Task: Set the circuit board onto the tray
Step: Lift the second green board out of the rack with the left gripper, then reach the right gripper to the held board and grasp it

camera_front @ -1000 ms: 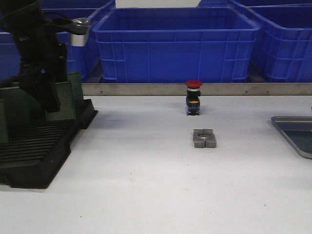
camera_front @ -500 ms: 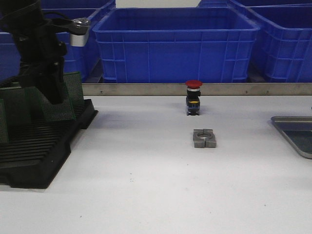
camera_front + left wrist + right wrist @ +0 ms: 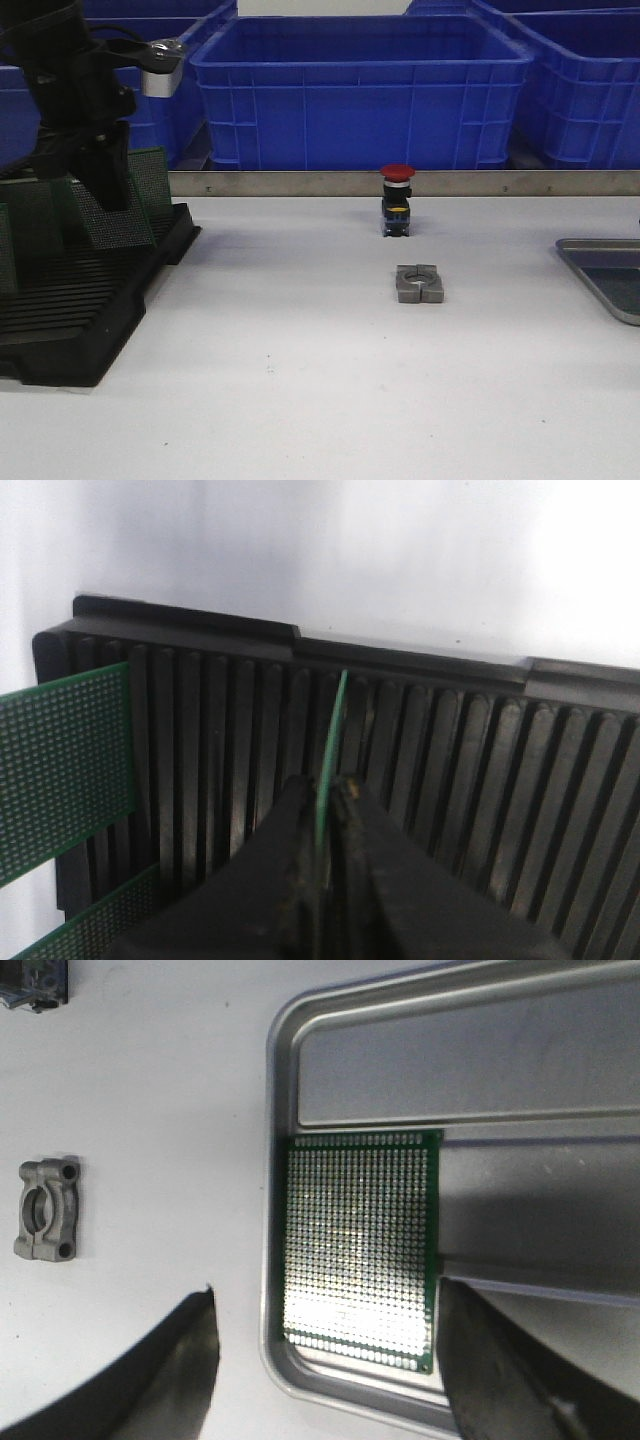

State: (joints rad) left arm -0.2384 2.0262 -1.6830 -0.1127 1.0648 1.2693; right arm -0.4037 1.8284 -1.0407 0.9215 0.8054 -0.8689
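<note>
So the left gripper (image 3: 322,810) has its fingers (image 3: 292,825) pinched onto the top edge of a green circuit board (image 3: 330,750) that's standing on edge in the black slotted rack (image 3: 470,780). The board pokes out straight ahead of the fingertips, seen edge-on from the wrist, with its lower part down among the rack's ribs. Off to one side of those fingers two more green boards (image 3: 62,755) are standing in the same rack. In the front view the left arm (image 3: 75,90) hangs over the rack (image 3: 85,320) with perforated boards (image 3: 120,205) around it.

The right gripper (image 3: 325,1360) has its fingers (image 3: 160,1370) spread wide and is holding nothing. Right between and just ahead of them sits the silver tray (image 3: 275,1090), with another green circuit board (image 3: 360,1245) lying flat in its corner. Beyond the one finger, out on the white table (image 3: 300,380), there's a small grey metal clamp block (image 3: 47,1210). Front view also shows a red push button (image 3: 397,200) behind that block (image 3: 419,283), the tray's edge (image 3: 590,262) far right, and blue crates (image 3: 360,90) at the back.
</note>
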